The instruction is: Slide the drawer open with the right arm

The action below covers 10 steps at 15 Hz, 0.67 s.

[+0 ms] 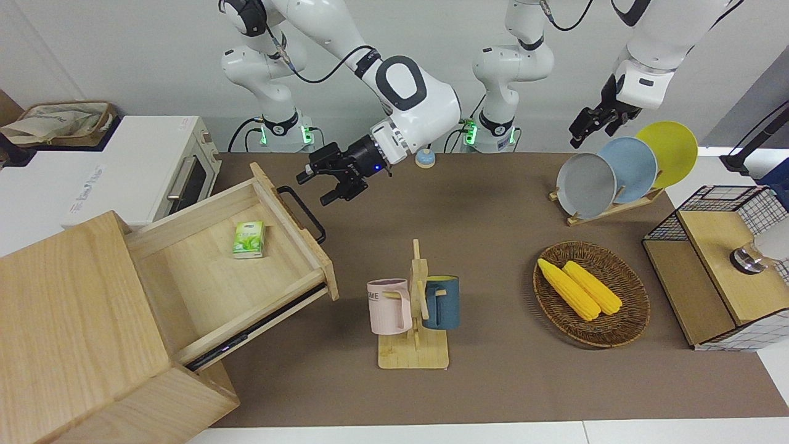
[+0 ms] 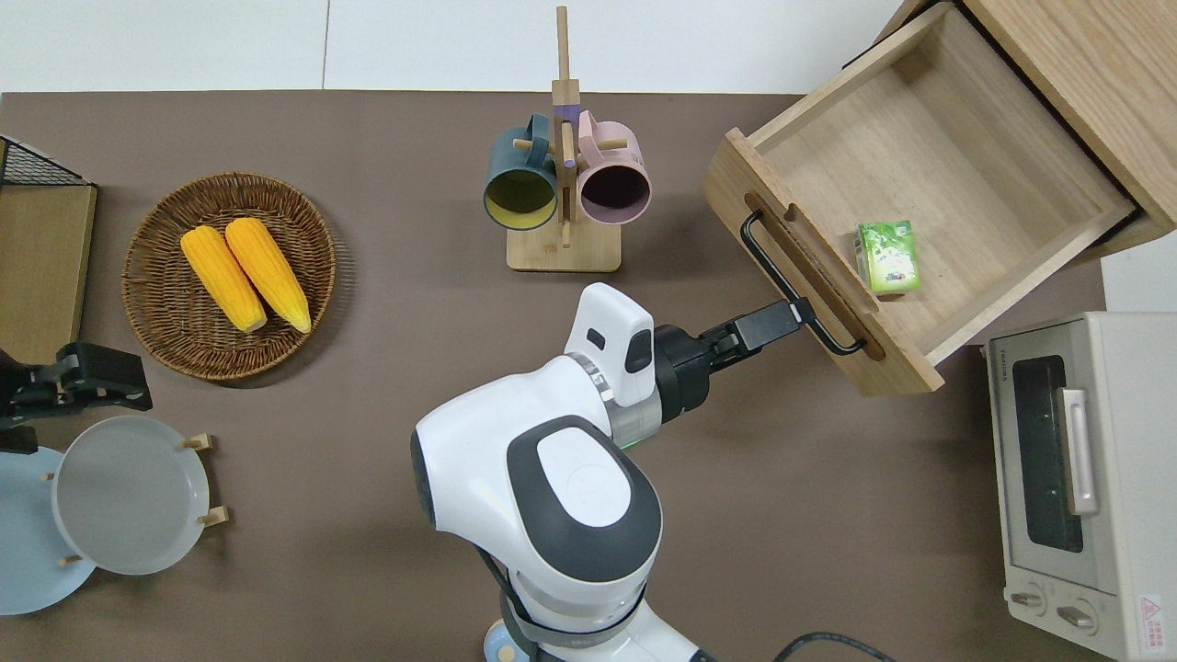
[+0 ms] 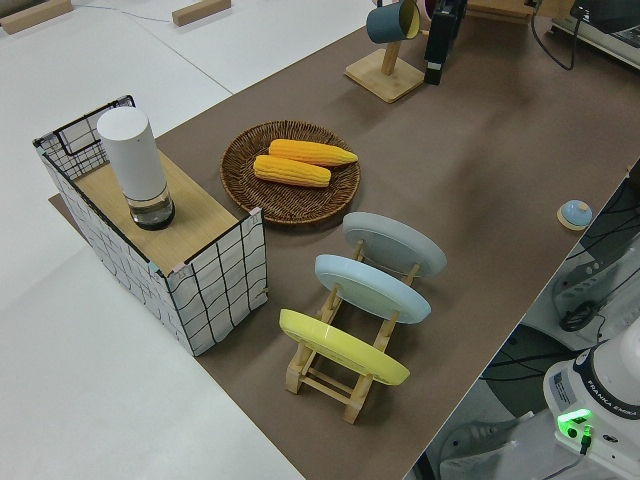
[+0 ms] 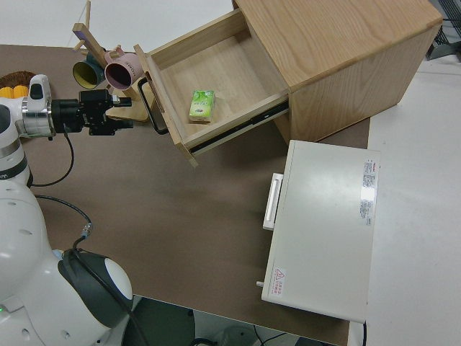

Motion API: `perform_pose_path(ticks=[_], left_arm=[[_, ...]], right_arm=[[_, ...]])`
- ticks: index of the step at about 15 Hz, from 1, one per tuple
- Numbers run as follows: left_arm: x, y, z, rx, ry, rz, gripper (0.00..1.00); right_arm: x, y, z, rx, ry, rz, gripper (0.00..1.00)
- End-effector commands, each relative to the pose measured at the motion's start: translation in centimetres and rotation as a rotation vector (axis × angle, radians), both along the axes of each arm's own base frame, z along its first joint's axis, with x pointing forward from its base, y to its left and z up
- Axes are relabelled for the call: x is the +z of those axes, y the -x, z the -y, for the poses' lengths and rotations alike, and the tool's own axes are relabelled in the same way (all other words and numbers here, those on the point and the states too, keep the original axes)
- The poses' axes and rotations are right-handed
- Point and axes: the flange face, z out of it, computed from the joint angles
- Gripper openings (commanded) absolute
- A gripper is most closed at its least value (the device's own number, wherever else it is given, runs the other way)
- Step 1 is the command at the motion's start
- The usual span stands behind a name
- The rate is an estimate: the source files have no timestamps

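Note:
The light-wood drawer [image 1: 203, 277] stands pulled far out of its big wood box [image 1: 68, 333], and it also shows in the overhead view [image 2: 956, 156] and the right side view [image 4: 223, 65]. Its black bar handle [image 1: 303, 213] [image 2: 782, 267] is free. A small green carton [image 1: 248, 238] lies inside the drawer. My right gripper [image 1: 314, 188] [image 2: 793, 314] is open and empty. It hangs over the table at the drawer's front, fingertips just above the handle bar and not touching it. My left arm is parked, with its gripper [image 1: 582, 126] up by the plates.
A mug stand with a pink mug [image 1: 389, 306] and a blue mug [image 1: 442, 302] stands mid-table. A wicker basket [image 1: 629, 327] holds two corn cobs. A plate rack [image 1: 607, 213], a wire-mesh box [image 1: 715, 290] and a white toaster oven [image 1: 157, 166] stand at the table's ends.

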Motion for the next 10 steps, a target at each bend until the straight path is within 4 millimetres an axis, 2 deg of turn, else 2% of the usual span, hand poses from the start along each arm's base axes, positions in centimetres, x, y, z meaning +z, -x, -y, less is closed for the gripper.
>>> perform_pose_path(ticks=[1, 4, 7, 10], left_arm=[[0.4, 0.3, 0.0, -0.009, 0.005, 0.007, 0.99], [0.4, 0.3, 0.0, -0.009, 0.005, 0.007, 0.99], [0.4, 0.3, 0.0, -0.009, 0.005, 0.007, 0.99], [0.4, 0.3, 0.0, -0.009, 0.005, 0.007, 0.99]], right_arm=[[1.1, 1.5, -0.8, -0.015, -0.072, -0.023, 0.992], [4.4, 2.6, -0.6, -0.025, -0.258, -0.047, 0.992], [7.4, 2.5, 1.6, -0.071, -0.406, -0.048, 0.992], [11.2, 2.1, 5.3, -0.148, -0.61, -0.038, 0.992]])
